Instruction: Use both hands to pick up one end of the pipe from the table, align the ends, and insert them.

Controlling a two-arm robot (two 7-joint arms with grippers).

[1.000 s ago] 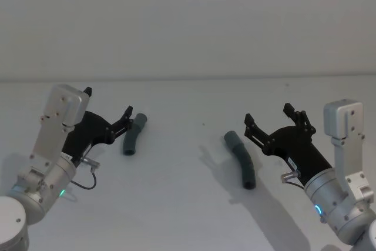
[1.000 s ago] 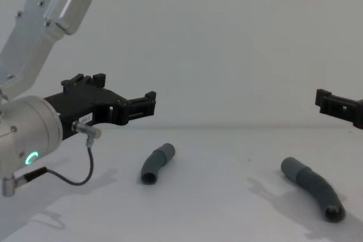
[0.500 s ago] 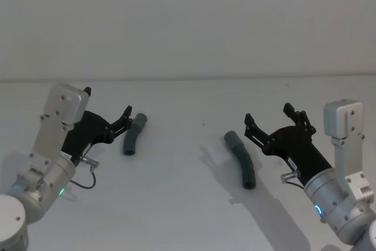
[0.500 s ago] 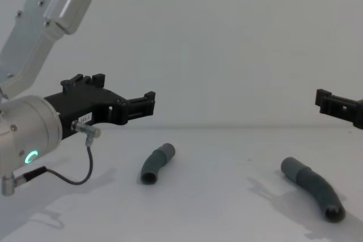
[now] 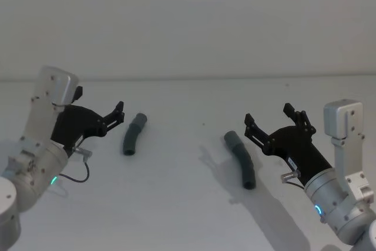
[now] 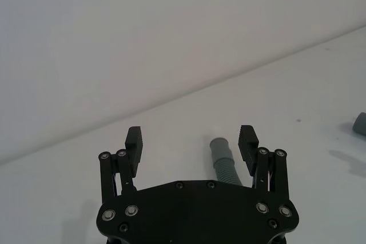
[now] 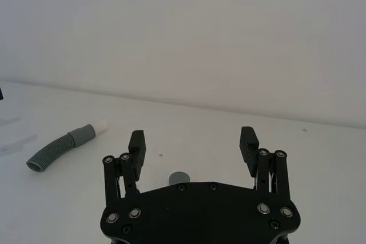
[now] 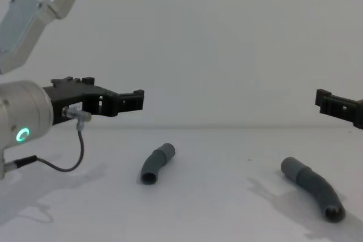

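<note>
With left gripper and right gripper both wide open, I should straddle short pipe and long pipe just behind their mating ends before closing.

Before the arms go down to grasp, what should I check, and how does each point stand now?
1. Fingers of the left gripper open: ok.
2. Fingers of the right gripper open: ok.
3. The short pipe piece lies free on the table: ok.
4. The long pipe piece lies free, close to the right gripper: ok.
5. Both grippers down at pipe height: not ok, they hover above.
</note>
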